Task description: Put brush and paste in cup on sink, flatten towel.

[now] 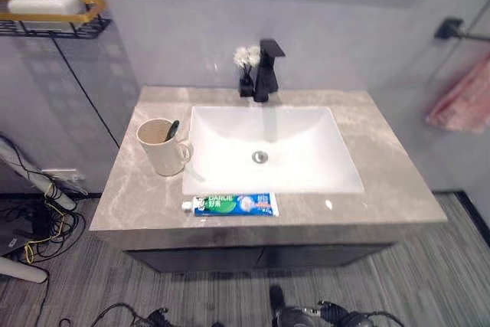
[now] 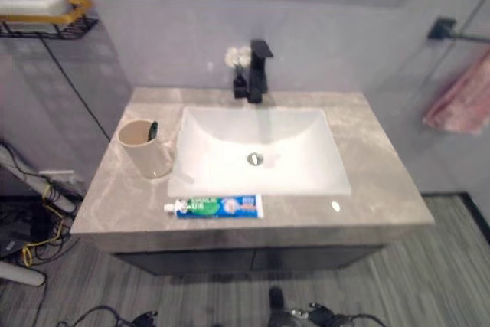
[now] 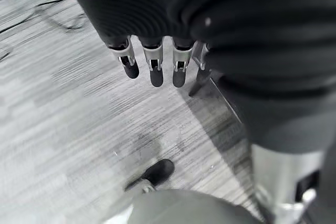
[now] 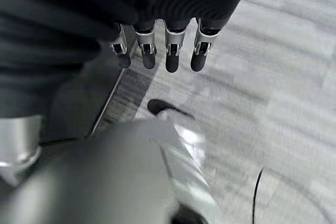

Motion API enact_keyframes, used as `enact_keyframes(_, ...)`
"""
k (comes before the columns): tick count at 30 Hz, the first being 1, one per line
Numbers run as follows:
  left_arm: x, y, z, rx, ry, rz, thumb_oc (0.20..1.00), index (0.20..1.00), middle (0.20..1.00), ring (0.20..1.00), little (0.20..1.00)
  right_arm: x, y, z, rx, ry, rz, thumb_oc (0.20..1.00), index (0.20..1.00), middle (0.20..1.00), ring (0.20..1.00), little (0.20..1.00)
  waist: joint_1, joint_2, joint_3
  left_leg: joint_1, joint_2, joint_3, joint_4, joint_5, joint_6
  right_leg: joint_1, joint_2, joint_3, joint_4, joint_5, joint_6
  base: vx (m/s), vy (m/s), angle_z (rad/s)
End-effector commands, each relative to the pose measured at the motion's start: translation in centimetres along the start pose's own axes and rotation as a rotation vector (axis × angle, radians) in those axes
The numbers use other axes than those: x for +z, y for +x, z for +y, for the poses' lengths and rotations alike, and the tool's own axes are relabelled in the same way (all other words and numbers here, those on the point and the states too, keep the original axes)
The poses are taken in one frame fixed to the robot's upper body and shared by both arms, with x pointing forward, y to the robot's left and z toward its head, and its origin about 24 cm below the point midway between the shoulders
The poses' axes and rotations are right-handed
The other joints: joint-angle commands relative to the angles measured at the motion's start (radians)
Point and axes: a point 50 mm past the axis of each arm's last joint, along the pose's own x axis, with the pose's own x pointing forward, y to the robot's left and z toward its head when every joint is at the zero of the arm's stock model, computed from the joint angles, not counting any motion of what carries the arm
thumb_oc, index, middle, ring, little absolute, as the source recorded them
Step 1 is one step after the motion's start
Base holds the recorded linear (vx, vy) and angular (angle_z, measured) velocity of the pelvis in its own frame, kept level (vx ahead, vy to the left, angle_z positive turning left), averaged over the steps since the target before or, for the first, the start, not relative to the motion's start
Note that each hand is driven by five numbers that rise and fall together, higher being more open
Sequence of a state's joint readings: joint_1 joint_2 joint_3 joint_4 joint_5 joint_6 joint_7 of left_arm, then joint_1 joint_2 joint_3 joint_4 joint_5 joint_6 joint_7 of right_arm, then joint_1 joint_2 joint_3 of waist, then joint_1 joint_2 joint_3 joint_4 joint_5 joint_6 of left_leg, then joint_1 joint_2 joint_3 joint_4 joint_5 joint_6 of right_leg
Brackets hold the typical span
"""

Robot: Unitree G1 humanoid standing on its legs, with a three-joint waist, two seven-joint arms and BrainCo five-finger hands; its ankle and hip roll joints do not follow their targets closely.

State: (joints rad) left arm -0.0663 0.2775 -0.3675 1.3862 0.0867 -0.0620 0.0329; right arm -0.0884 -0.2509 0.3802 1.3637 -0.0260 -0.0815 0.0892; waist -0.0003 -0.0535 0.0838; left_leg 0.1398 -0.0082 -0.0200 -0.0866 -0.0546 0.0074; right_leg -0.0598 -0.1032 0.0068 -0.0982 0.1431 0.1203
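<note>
A beige cup (image 1: 161,147) stands on the grey counter (image 1: 383,181) left of the white sink basin (image 1: 268,151), with a dark toothbrush (image 1: 172,129) leaning inside it. A blue and green toothpaste tube (image 1: 232,204) lies flat on the counter's front strip, cap to the left. A pink towel (image 1: 463,101) hangs bunched from a black wall bar (image 1: 459,32) at the right. My left hand (image 3: 152,61) hangs over the floor with straight fingers holding nothing. My right hand (image 4: 168,51) also hangs over the floor, fingers relaxed and empty.
A black faucet (image 1: 268,70) and a small vase of white flowers (image 1: 246,74) stand behind the basin. A wire shelf (image 1: 53,24) with a soap dish is on the left wall. Cables (image 1: 38,227) lie on the floor at the left.
</note>
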Motion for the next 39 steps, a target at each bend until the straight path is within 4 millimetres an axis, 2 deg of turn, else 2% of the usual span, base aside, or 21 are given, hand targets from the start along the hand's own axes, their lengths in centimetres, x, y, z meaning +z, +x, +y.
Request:
enact_keyframes(1, 0.7, 0.1, 1.4, 0.038, 0.010, -0.016, 1.000, 1.000, 1.000, 1.000, 1.000, -0.4, -0.3, -2.6, -0.059, -0.057, 0.042, 1.000, 1.000, 1.000, 1.000, 1.000, -0.001, 0.006, 0.010, -0.083, 0.010, 0.002, 0.050, 0.011, -0.013, 0.061, -0.025, 0.019, 0.020, -0.047, 0.003, 0.06, -0.226, 0.17)
enact_keyframes(7, 0.8, 0.1, 1.3, 0.040, 0.033, -0.035, 1.000, 1.000, 1.000, 1.000, 1.000, -0.6, -0.4, -3.1, -0.079, -0.026, 0.046, 1.000, 1.000, 1.000, 1.000, 1.000, 0.023, 0.012, 0.015, -0.097, 0.033, -0.039, 0.040, 0.033, -0.038, 0.079, -0.013, -0.026, 0.011, -0.064, -0.011, 0.01, -0.132, 0.23)
enact_keyframes(11, 2.0, 0.0, 1.6, 0.052, 0.061, -0.112, 1.000, 1.000, 1.000, 1.000, 1.000, -0.4, -0.5, -3.4, -0.094, -0.024, 0.034, 1.000, 1.000, 1.000, 1.000, 1.000, 0.043, 0.029, 0.026, -0.112, 0.037, -0.074, 0.031, 0.051, -0.048, 0.080, -0.014, -0.062, 0.011, -0.074, -0.014, -0.03, -0.077, 0.31)
enact_keyframes(14, 3.5, -0.3, 2.0, 0.064, 0.113, -0.236, 1.000, 1.000, 1.000, 1.000, 1.000, 0.8, -0.5, -4.0, -0.114, -0.052, -0.016, 1.000, 1.000, 1.000, 1.000, 1.000, 0.066, 0.053, 0.045, -0.146, 0.030, -0.098, 0.034, 0.068, -0.055, 0.061, -0.030, -0.091, 0.011, -0.070, -0.008, -0.07, -0.024, 0.31)
enact_keyframes(18, 2.6, -1.6, 2.1, 0.033, 0.197, -0.348, 1.000, 1.000, 1.000, 1.000, 1.000, 0.8, -0.6, -4.8, -0.130, -0.072, -0.021, 1.000, 1.000, 1.000, 1.000, 1.000, 0.092, 0.070, 0.043, -0.148, 0.032, -0.100, 0.014, 0.079, -0.057, 0.053, -0.041, -0.104, 0.011, -0.066, 0.005, -0.01, -0.007, 0.23)
enact_keyframes(20, 1.6, -2.6, 2.2, 0.008, 0.301, -0.395, 1.000, 1.000, 1.000, 1.000, 1.000, 1.3, -0.7, -5.4, -0.152, -0.076, -0.030, 1.000, 1.000, 1.000, 1.000, 1.000, 0.109, 0.079, 0.041, -0.152, 0.030, -0.098, 0.011, 0.089, -0.056, 0.050, -0.048, -0.105, 0.011, -0.058, 0.010, 0.02, -0.001, 0.03)
enact_keyframes(24, 1.7, -4.9, 4.7, 0.037, 0.498, -0.507, 1.000, 1.000, 1.000, 1.000, 1.000, 1.6, -0.9, -6.5, -0.201, -0.062, -0.039, 1.000, 1.000, 1.000, 1.000, 1.000, 0.119, 0.095, 0.038, -0.151, 0.027, -0.097, 0.002, 0.091, -0.058, 0.044, -0.053, -0.109, 0.011, -0.056, 0.018, 0.01, 0.017, -0.02)
enact_keyframes(25, 2.2, -5.8, 5.9, 0.066, 0.596, -0.550, 1.000, 1.000, 1.000, 1.000, 1.000, 1.6, -1.0, -6.8, -0.212, -0.072, -0.038, 1.000, 1.000, 1.000, 1.000, 1.000, 0.120, 0.103, 0.039, -0.154, 0.026, -0.099, 0.000, 0.091, -0.058, 0.041, -0.055, -0.111, 0.011, -0.057, 0.020, -0.01, 0.025, 0.05)
enact_keyframes(29, 2.6, -7.4, 7.3, 0.067, 0.713, -0.599, 1.000, 1.000, 1.000, 1.000, 1.000, 1.8, -1.0, -7.0, -0.218, -0.099, -0.044, 1.000, 1.000, 1.000, 1.000, 1.000, 0.118, 0.106, 0.036, -0.155, 0.025, -0.100, -0.001, 0.090, -0.060, 0.040, -0.056, -0.113, 0.011, -0.057, 0.020, 0.01, 0.022, 0.04)
enact_keyframes(30, 5.4, -11.9, 10.1, 0.084, 0.966, -0.742, 1.000, 1.000, 1.000, 1.000, 1.000, 1.4, -1.1, -7.2, -0.201, -0.156, -0.018, 1.000, 1.000, 1.000, 1.000, 1.000, 0.114, 0.119, 0.034, -0.160, 0.022, -0.106, -0.001, 0.088, -0.062, 0.040, -0.057, -0.118, 0.011, -0.057, 0.021, 0.02, 0.039, -0.01)
enact_keyframes(34, 8.2, -16.3, 12.3, 0.209, 1.024, -0.882, 1.000, 1.000, 1.000, 1.000, 1.000, 1.3, -1.1, -7.0, -0.194, -0.146, -0.016, 1.000, 1.000, 1.000, 1.000, 1.000, 0.115, 0.130, 0.033, -0.162, 0.019, -0.108, -0.001, 0.089, -0.064, 0.039, -0.061, -0.125, 0.011, -0.055, 0.023, 0.02, 0.029, 0.16)
enact_keyframes(37, 10.4, -19.7, 14.1, 0.394, 0.811, -1.043, 1.000, 1.000, 1.000, 1.000, 1.000, 1.0, -0.9, -6.2, -0.177, -0.112, -0.011, 1.000, 1.000, 1.000, 1.000, 1.000, 0.118, 0.127, 0.034, -0.168, 0.016, -0.110, -0.001, 0.095, -0.065, 0.033, -0.066, -0.126, 0.011, -0.048, 0.025, 0.01, 0.009, 0.02)
enact_keyframes(38, 11.4, -22.0, 15.1, 0.493, 0.666, -1.165, 1.000, 1.000, 1.000, 1.000, 1.000, 0.6, -0.8, -5.6, -0.153, -0.098, 0.006, 1.000, 1.000, 1.000, 1.000, 1.000, 0.110, 0.124, 0.032, -0.162, 0.018, -0.109, -0.001, 0.083, -0.066, 0.038, -0.066, -0.123, 0.011, -0.056, 0.025, 0.04, 0.015, 0.02)
enact_keyframes(39, 11.8, -22.5, 15.4, 0.520, 0.603, -1.208, 1.000, 1.000, 1.000, 1.000, 1.000, 0.4, -0.7, -5.2, -0.140, -0.093, 0.012, 1.000, 1.000, 1.000, 1.000, 1.000, 0.106, 0.122, 0.031, -0.162, 0.018, -0.106, -0.001, 0.083, -0.066, 0.036, -0.067, -0.122, 0.011, -0.055, 0.025, 0.05, 0.020, 0.04)
